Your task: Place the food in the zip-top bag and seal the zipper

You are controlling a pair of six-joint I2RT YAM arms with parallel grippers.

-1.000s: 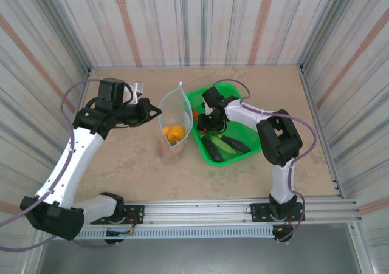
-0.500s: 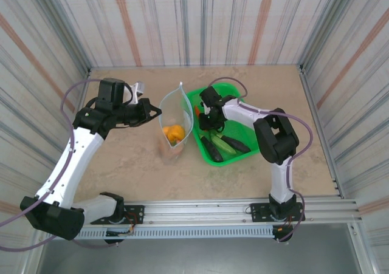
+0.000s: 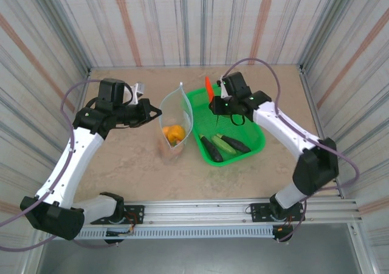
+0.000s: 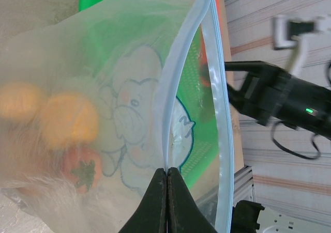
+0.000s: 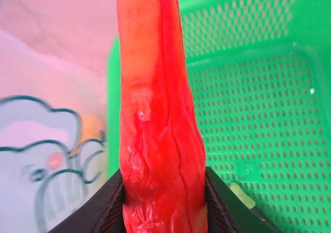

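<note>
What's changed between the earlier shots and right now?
The right hand closed on the carrot and lifted it out of the green basket. The left hand still pinches the zipper of the zip-top bag. The oranges inside and the remaining vegetables stayed put.

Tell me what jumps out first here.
The bright orange-red carrot stands out, held in the right arm's jaws by the far-left corner of the green basket. Just left of it, the clear zip-top bag stands open. The left arm's jaws are pinched shut on its light-blue zipper, and orange fruits are already inside.
</note>
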